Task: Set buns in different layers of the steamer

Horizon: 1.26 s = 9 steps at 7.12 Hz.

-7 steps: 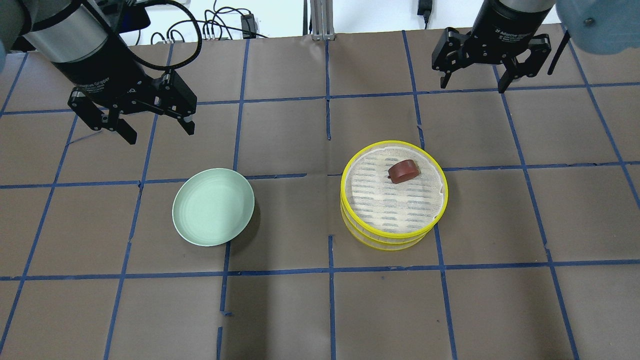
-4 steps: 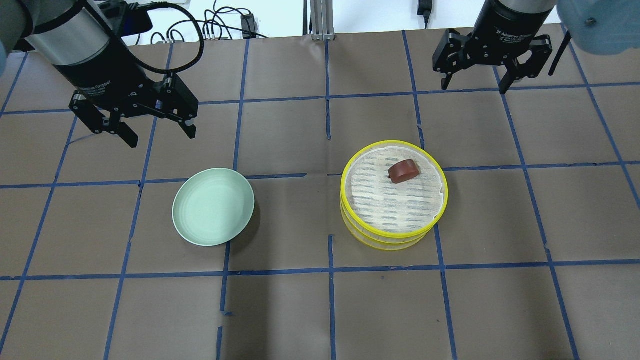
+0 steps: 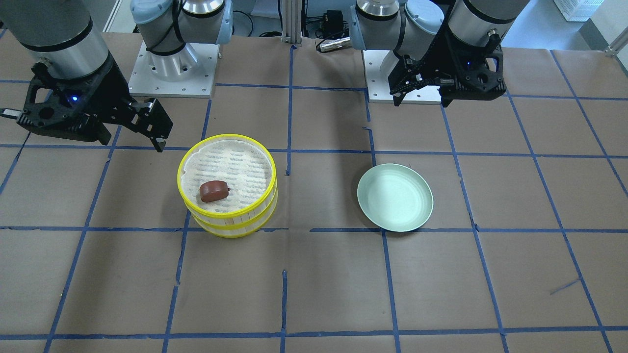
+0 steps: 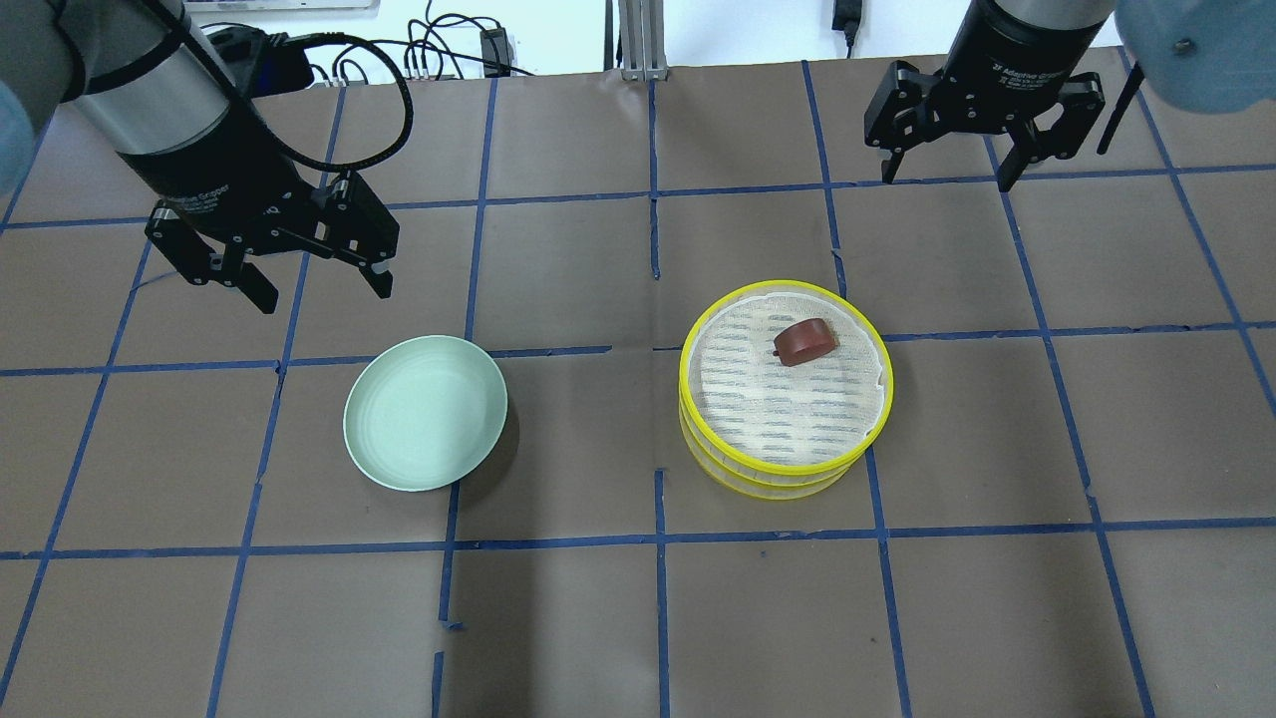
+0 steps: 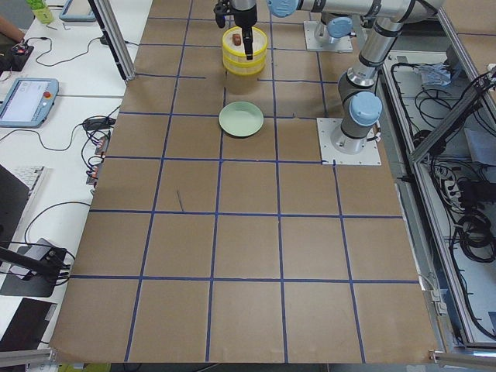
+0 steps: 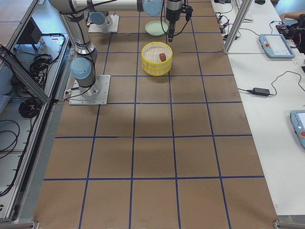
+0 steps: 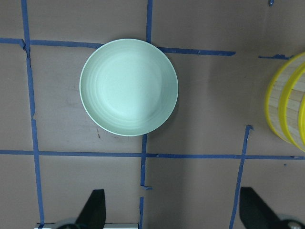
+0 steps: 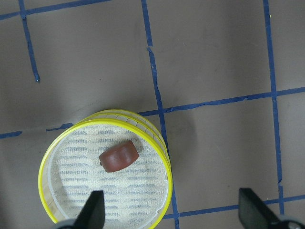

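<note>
Your left gripper (image 4: 326, 296) has edged slightly toward the plate (image 4: 426, 412) beneath it. It and the right gripper (image 4: 947, 181) hang spread and empty. The stacked steamer (image 4: 768, 487) sits below the right gripper, leftward, with the red bun (image 4: 803, 342) in its top layer (image 4: 778, 409).

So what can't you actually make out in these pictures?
Inside of the lower tray: hidden in every view by the upper tray stacked on it, so whether anything lies there can't be told.
Steamer: cut off by the right edge of the left wrist view.
Brown bun: too small for detail in the exterior left view.
</note>
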### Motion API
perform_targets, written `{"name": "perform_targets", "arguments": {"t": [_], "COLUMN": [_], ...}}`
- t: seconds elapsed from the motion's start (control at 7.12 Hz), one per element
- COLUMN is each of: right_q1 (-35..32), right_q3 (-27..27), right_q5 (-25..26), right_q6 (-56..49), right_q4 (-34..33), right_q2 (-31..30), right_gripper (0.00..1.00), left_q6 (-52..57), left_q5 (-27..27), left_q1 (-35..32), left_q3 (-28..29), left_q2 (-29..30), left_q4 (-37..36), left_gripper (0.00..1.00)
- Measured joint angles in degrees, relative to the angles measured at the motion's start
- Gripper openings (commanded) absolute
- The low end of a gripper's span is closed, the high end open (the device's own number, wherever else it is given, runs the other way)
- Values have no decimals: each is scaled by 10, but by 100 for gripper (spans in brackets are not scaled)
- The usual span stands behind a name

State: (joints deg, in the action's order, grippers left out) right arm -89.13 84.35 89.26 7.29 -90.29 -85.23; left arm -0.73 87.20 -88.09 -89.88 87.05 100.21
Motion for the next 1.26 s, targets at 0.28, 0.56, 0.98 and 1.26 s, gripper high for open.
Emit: {"name": "perform_targets", "arguments": {"t": [0.28, 0.56, 0.98, 1.26], "right_q1": [0, 0, 0, -1], "right_q3": [0, 0, 0, 0], "right_q5": [0, -2, -5, -6], "right_q6": [-1, 0, -1, -1], "right_q4": [0, -1, -1, 0], "right_q2": [0, 0, 0, 0], "right_gripper": [100, 100, 100, 100], "left_q6": [5, 5, 5, 6], "left_q5": [27, 32, 32, 31], "left_q1": [1, 2, 1, 1], "left_q3": [-7, -7, -8, -8], "left_q2": [-3, -6, -8, -8], "left_q4": [-3, -4, -4, -4], "left_gripper": [100, 100, 100, 100]}}
